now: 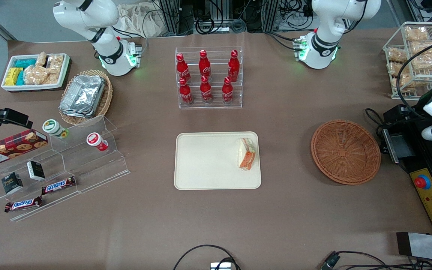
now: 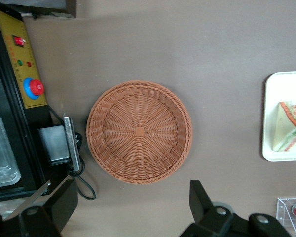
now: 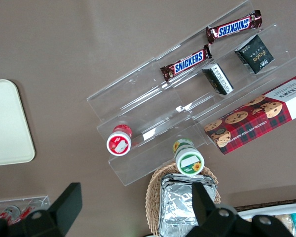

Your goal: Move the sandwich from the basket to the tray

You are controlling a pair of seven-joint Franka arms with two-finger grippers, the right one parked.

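Brown table, sandwich (image 1: 247, 153) on tray (image 1: 208, 161), open claw (image 2: 128, 210) well apart.

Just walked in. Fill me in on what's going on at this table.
The left arm is moving a sandwich from a basket to a tray, and that looks done. The sandwich lies on the tray, at its end nearest the basket, which is empty. The gripper is open, holds nothing and hangs above the table beside the basket.
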